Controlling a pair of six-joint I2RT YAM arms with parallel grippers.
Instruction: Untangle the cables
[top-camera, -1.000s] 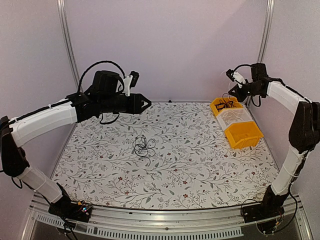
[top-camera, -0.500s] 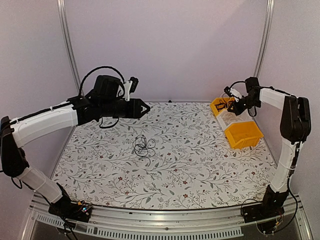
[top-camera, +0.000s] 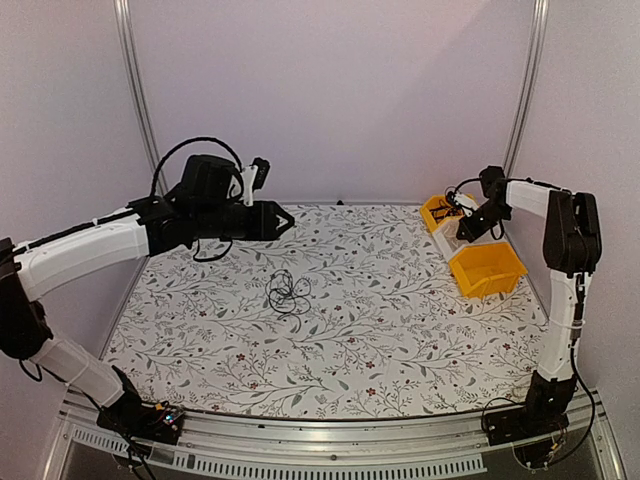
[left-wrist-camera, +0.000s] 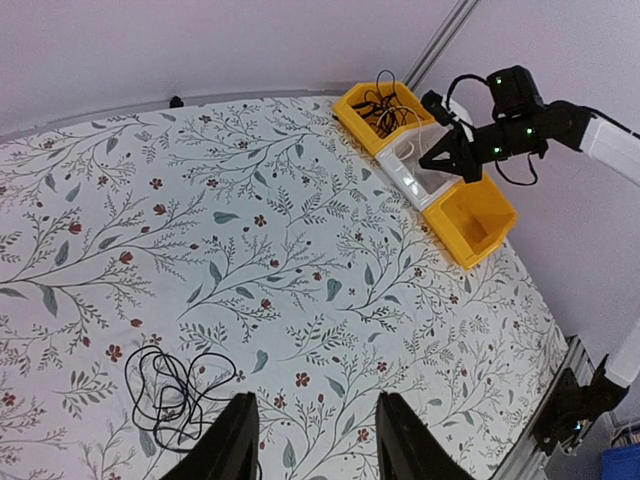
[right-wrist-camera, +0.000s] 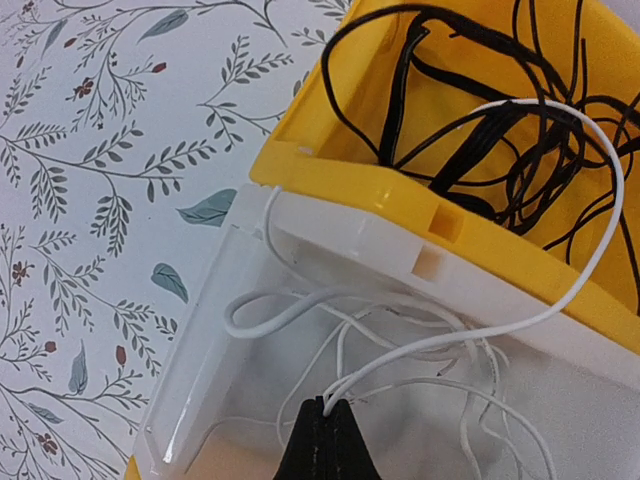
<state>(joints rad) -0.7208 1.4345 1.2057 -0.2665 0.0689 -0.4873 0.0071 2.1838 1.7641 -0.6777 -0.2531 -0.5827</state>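
Black cables lay as one loose looping bunch on the floral table, a little left of its middle and well clear of every edge; nothing touched them. Left gripper hung in the air over the far-left part of the table, beyond the bunch, with its jaws parted and nothing between them. In its wrist view the bunch sat just beside the left fingertip, low in the frame. At the far-right corner we noted three bins in a row, touching end to end: a far yellow bin, a clear bin in the middle, and a near yellow bin. A second black tangle filled the far yellow bin. Right gripper was down over the clear bin, fingertips pressed together on a white wire. That wire arched from the tips up over the far yellow bin's rim, with more white loops lying inside the clear bin.
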